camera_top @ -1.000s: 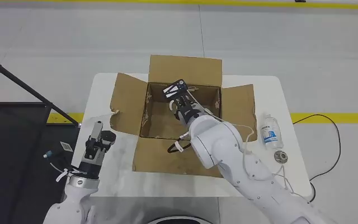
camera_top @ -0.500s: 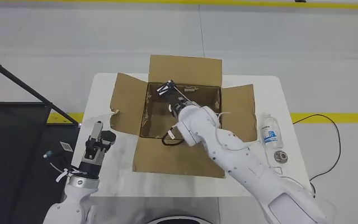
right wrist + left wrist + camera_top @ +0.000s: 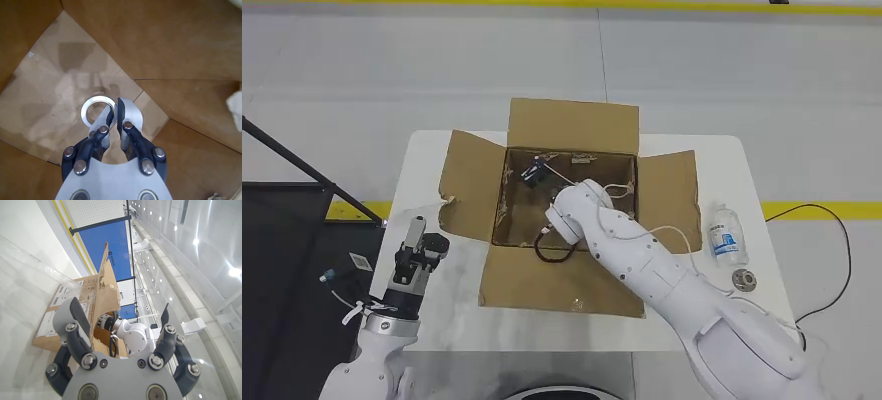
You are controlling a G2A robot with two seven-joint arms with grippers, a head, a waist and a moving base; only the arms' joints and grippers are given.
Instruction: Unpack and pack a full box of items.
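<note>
Right gripper jaws are pinching shut on the rim of a silver ring, one finger inside it, holding it low inside the open cardboard box, while left gripper jaws are standing wide apart beside the box's left flap, over the white table.

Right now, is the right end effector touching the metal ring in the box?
Touching. Right wrist view: the right end effector is shut on the metal ring, one finger through its hole, the other outside, the rim pinched between them.
</note>
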